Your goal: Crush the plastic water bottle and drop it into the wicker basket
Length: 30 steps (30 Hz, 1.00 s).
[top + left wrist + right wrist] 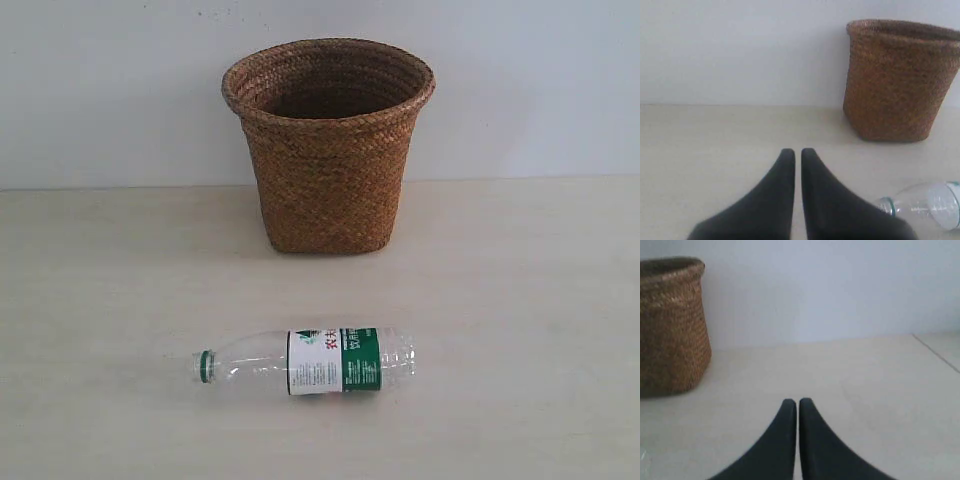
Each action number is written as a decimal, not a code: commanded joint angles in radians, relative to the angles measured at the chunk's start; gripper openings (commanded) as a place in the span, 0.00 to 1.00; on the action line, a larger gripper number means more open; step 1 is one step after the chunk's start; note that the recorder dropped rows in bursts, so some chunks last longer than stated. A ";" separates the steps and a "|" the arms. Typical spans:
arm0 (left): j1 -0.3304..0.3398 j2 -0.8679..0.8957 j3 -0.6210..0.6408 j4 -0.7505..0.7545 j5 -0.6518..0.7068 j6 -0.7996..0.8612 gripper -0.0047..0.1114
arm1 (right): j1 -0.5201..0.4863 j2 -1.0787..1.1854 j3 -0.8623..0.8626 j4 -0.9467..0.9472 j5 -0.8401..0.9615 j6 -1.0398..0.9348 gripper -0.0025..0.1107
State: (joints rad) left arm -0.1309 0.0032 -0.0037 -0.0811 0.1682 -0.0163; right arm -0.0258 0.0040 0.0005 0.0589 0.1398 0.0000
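Clearly uncrushed, bottle point(310, 361) lay lower centre, basket point(328, 150) above.
Left gripper point(798, 152) and right gripper point(798, 402) were closed, empty; thin, light, slippery plastic probably wanted holding at both ends.

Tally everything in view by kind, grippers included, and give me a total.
plastic water bottle: 1
wicker basket: 1
grippers: 2, the left gripper and the right gripper, jaws closed on both
Total: 4
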 commanded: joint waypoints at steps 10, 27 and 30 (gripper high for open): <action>0.002 -0.003 0.004 -0.113 -0.357 -0.216 0.07 | -0.003 -0.004 -0.041 0.091 -0.321 0.187 0.02; 0.002 0.428 -0.404 0.100 -0.361 -0.291 0.07 | -0.003 0.599 -0.544 -0.040 -0.063 0.098 0.02; 0.002 0.563 -0.507 0.200 -0.248 -0.298 0.07 | 0.007 0.698 -0.618 -0.040 0.043 0.037 0.02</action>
State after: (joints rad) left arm -0.1309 0.4551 -0.4281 0.0219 -0.1845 -0.3036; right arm -0.0258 0.6241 -0.5593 0.0346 0.0791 0.0935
